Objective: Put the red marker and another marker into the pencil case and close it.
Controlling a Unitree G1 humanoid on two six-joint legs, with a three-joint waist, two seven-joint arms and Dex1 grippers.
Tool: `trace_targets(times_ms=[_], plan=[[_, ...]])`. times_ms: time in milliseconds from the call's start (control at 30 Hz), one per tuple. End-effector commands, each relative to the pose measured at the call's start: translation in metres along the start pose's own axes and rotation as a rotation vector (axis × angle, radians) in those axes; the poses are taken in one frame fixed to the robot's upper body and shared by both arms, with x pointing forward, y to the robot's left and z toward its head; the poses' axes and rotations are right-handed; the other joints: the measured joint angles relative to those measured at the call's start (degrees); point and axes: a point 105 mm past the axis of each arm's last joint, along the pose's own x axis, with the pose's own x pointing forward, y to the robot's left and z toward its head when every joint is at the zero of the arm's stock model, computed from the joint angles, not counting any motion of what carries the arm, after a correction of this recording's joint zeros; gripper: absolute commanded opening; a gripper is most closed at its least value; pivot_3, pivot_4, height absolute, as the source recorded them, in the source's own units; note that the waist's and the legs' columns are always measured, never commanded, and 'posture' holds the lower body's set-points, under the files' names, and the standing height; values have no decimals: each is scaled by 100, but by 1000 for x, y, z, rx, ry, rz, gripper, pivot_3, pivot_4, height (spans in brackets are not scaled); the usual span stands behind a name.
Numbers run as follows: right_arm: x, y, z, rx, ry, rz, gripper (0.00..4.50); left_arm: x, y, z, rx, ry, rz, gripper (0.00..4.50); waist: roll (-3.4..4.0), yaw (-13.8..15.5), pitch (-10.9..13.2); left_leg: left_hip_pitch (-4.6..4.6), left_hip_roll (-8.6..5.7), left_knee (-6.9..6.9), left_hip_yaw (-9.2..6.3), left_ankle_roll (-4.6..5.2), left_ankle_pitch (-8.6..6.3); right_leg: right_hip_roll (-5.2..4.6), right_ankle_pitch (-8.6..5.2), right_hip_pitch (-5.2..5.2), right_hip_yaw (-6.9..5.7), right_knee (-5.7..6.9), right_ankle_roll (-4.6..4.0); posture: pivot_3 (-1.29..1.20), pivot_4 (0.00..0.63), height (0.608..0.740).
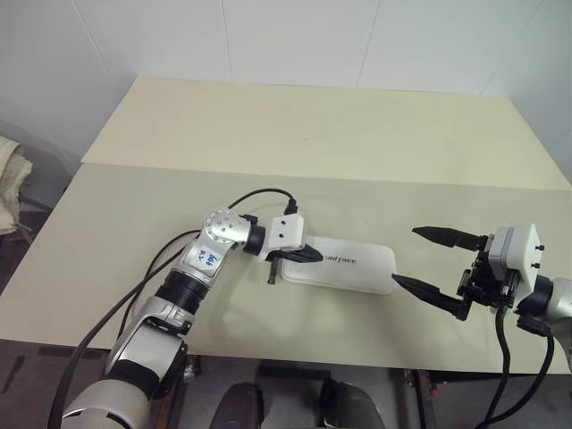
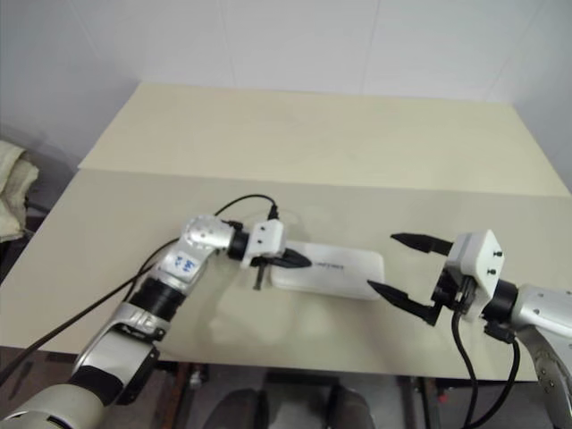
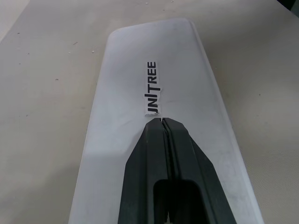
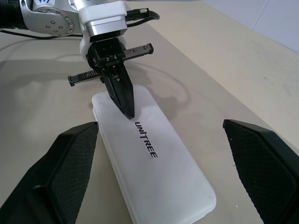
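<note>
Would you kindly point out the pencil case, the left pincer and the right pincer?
pencil case (image 1: 357, 265): left eye view, closed lid.
left pincer (image 4: 129, 113): right wrist view, shut fingertips.
right pincer (image 1: 427, 261): left eye view, between open fingertips.

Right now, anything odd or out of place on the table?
Nothing stands out. The white hard-plastic pencil case lies flat and closed on the beige table; the left gripper, shut, presses its lid; the right gripper is open beside it.

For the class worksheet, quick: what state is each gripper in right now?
Left gripper: shut, holding nothing, tips on the pencil case lid.
Right gripper: open, empty.
</note>
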Motion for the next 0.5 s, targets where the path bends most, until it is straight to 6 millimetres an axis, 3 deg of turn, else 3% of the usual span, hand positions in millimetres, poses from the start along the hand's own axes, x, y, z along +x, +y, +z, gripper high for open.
trace_targets(times_ms=[33,300,500], plan=[[-2,2,11,-37,-40,-17,4500,5,-12,-6,-8,68,-81,42,0,2,0,-1,0,0,0,0,0,0,0,0,0,0,0,0,150,740],[2,2,9,-28,-52,-21,4500,0,-15,-8,-77,65,-68,42,0,-11,-2,0,0,-1,0,0,0,0,0,0,0,-1,0,0,150,740],[5,0,6,-18,-57,-2,4500,-30,8,8,-193,-112,128,42,-1,-40,-1,0,2,-1,-3,0,0,1,0,-1,1,1,0,0,150,740]])
